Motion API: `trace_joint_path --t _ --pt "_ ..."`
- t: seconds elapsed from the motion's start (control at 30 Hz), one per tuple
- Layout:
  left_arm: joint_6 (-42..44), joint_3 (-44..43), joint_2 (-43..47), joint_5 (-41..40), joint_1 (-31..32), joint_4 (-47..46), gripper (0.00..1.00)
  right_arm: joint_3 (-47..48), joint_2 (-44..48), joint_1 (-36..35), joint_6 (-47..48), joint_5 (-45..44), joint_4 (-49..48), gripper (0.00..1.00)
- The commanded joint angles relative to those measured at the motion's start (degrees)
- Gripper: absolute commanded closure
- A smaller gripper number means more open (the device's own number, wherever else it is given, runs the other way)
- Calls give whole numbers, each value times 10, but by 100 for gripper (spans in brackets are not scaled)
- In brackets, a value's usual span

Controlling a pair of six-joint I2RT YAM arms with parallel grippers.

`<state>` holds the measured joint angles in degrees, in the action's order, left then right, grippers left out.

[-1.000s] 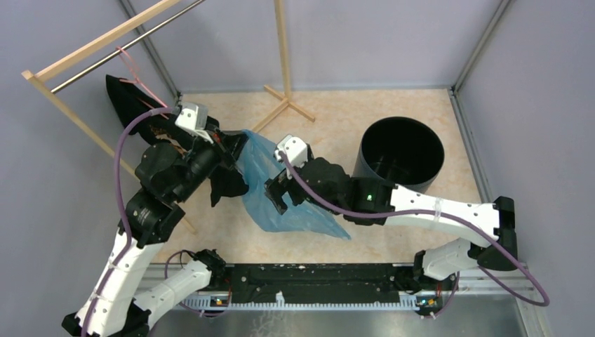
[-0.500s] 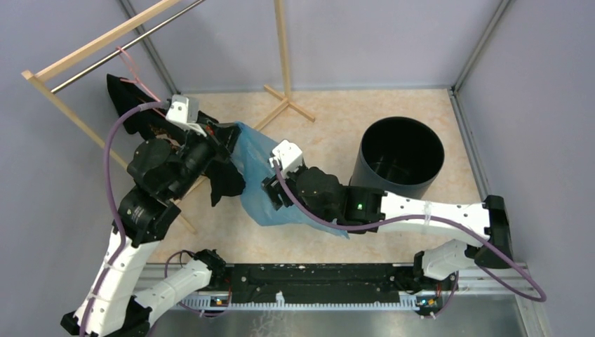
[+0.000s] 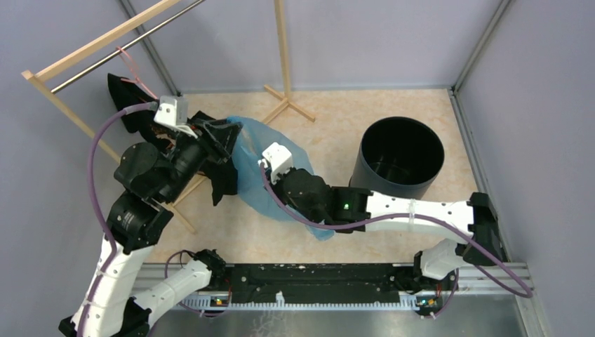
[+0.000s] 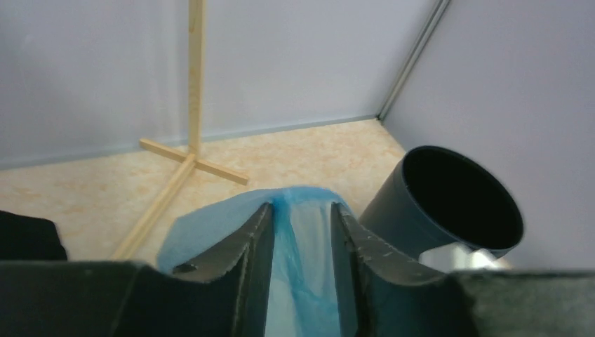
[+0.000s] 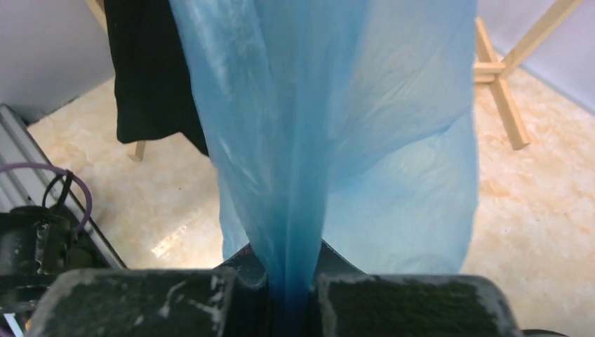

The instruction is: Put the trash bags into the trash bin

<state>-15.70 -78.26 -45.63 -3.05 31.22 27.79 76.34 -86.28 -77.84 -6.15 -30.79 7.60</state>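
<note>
The right claw (image 5: 289,284) pinches the blue trash bag (image 5: 337,105) tight — the left claw (image 4: 302,212) stands parted around its top.

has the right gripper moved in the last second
Yes. In the top view the right gripper has slid left, away from the trash bin and toward the wooden rack, now shut on the trash bag.
</note>
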Motion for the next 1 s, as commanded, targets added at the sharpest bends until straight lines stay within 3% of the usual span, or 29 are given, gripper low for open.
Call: trace_joint_path --t 0.0,0.07,0.13,0.23,0.5,0.7,0.83,0.97 --pt "23 -27 19 -12 0 -16 38 46 80 14 30 -41 -21 100" --pt "30 -29 30 -25 0 -17 10 57 115 35 32 -42 -8 100" --pt "36 -35 39 -35 0 -18 1 70 155 63 33 -42 9 100" --pt "45 -40 50 -44 0 -14 1 84 217 95 54 -61 28 100" --pt "26 -36 52 -45 0 -18 1 124 351 98 152 -177 120 100" --pt "-18 -59 -17 55 0 -51 1 112 433 98 151 -193 169 100" --pt "-62 -51 -59 130 -1 -121 2 75 464 98 145 -196 178 100" --pt "-128 -24 -115 208 0 -209 12 81 453 98 110 -185 250 100"
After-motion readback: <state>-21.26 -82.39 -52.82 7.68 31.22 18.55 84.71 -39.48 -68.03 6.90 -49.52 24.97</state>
